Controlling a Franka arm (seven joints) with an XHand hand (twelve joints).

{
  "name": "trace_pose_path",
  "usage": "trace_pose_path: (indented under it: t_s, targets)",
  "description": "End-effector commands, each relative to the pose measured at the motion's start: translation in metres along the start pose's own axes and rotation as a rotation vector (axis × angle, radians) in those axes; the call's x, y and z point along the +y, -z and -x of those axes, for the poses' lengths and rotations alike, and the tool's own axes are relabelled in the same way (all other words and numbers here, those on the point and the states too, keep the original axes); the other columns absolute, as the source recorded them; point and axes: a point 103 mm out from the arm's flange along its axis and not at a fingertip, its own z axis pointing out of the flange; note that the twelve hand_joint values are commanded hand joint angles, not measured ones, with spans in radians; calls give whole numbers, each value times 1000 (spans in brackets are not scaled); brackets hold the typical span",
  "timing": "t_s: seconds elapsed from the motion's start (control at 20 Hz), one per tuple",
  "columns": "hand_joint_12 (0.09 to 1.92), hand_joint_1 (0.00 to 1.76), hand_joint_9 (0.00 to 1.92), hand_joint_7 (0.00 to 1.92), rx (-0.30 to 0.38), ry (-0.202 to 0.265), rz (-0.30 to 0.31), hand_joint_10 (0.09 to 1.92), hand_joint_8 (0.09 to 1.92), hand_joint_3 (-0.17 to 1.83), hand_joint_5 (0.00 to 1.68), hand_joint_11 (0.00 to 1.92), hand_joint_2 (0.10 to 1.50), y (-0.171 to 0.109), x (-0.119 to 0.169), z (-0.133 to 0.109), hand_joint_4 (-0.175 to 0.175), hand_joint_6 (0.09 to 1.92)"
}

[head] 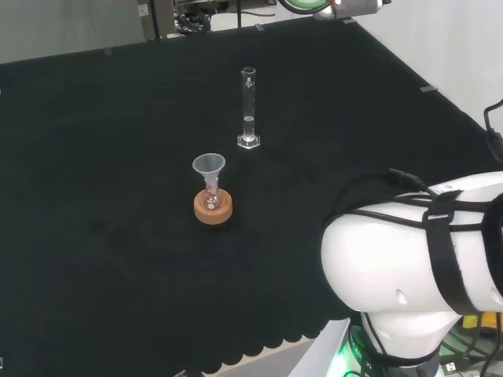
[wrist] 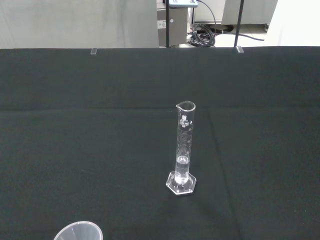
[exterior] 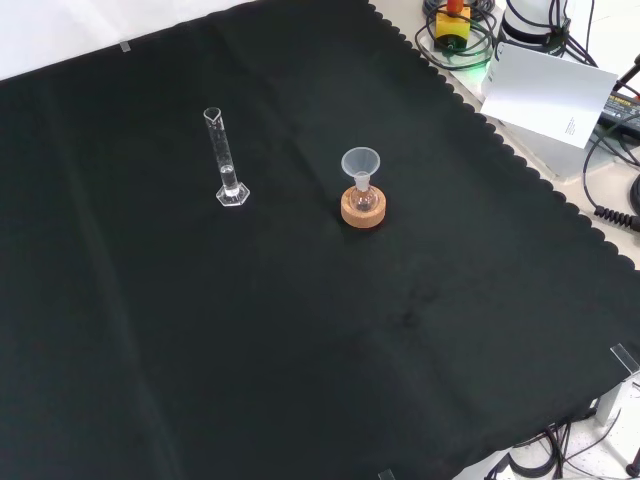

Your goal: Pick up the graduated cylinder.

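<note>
Head view. The graduated cylinder [head: 248, 108] stands upright on its own flat foot on the black-clothed desk [head: 102, 157], free of any support. The landmark is the cork ring [head: 213, 208] nearer the camera: it carries a small round flask [head: 211, 200] with a funnel [head: 209, 168] set in its neck. A round-bottomed flask would roll, so the ring is likely there to keep it upright. The cylinder is beyond the cork ring and a little to its right, well apart from it, with open cloth on all sides. The arm's white link [head: 409, 259] bulks at lower right, drawn back from the ware.

Front view. The cylinder [exterior: 228, 158] is left of the cork ring [exterior: 362, 207] and slightly farther off, not touching. Its pour lip is at the top. The spacing looks deliberate: room for a grasp on the tube without knocking the funnel [exterior: 361, 163].

Wrist view. The camera looks down at a slant across the cloth at the cylinder [wrist: 184, 148], roughly centred, a trace of liquid low in the tube. The funnel rim [wrist: 78, 231] is closer to the camera than the cylinder. From this I judge the wrist is aimed at the cylinder but well short of it. State of the robot hand: cannot tell, and nothing shows it holding anything.
</note>
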Motion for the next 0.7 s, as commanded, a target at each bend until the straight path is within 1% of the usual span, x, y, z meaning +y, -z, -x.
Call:
trace_pose_path:
  t_s: [0.05, 0.1, 0.2, 0.3, 0.45, 0.7]
  targets:
    - [1354, 256, 493, 46, -6, -1, 7, 87, 521, -19, 260, 71, 1294, 0, 0, 0, -29, 87]
    - [1359, 184, 472, 29, -6, -2, 5, 87, 509, 0, 257, 55, 1334, 0, 1, 0, -26, 87]
    - [1364, 131, 458, 17, -1, -10, -1, 87, 499, 14, 256, 43, 1364, 0, 4, 2, -24, 87]
    - [1365, 121, 454, 15, 2, -12, -3, 87, 497, 17, 256, 41, 1370, -1, 6, 5, -23, 87]
    - [1367, 124, 454, 18, -5, -19, 3, 87, 496, 17, 259, 40, 1370, -3, 6, 3, -24, 87]
    - [1368, 133, 456, 24, 15, -54, -23, 87, 497, 16, 262, 41, 1367, -19, 21, 17, -24, 87]
